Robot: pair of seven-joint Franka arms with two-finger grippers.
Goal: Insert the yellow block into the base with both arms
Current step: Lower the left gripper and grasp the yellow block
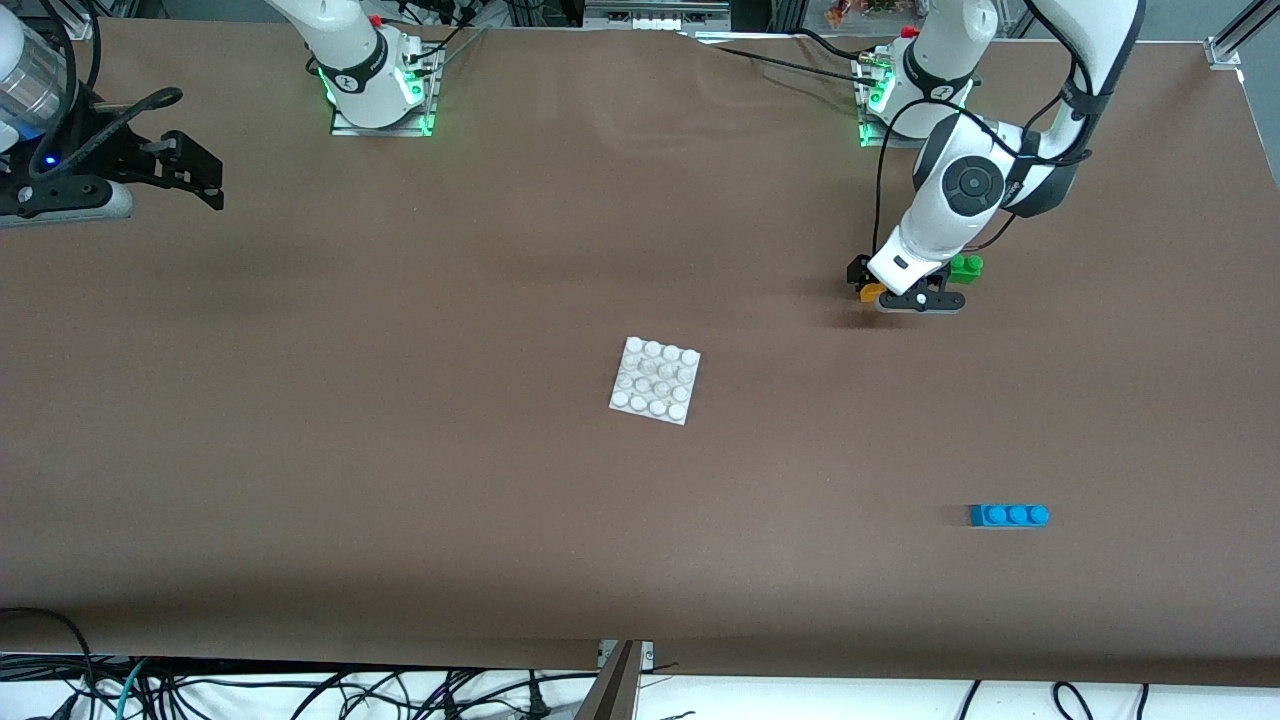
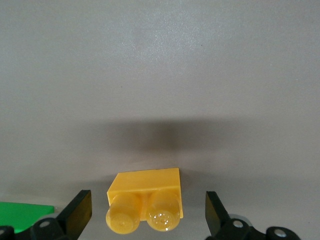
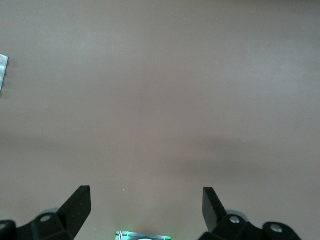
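The yellow block [image 1: 872, 292] stands upright on the brown table toward the left arm's end, its two studs pointing at the wrist camera [image 2: 145, 202]. My left gripper [image 1: 897, 290] is low around it and open. Its fingers [image 2: 77, 210] stand on either side of the block with a gap on each side, touching nothing. The white studded base [image 1: 655, 380] lies flat at the table's middle. My right gripper [image 1: 190, 150] waits open over the right arm's end of the table, with bare table and the edge of a green-lit arm mount showing between its fingertips [image 3: 146, 207].
A green brick [image 1: 966, 267] sits right beside the left gripper, close to the yellow block [image 2: 25, 214]. A blue three-stud brick [image 1: 1010, 515] lies nearer to the front camera, toward the left arm's end. The arms' mounts [image 1: 380, 110] glow green.
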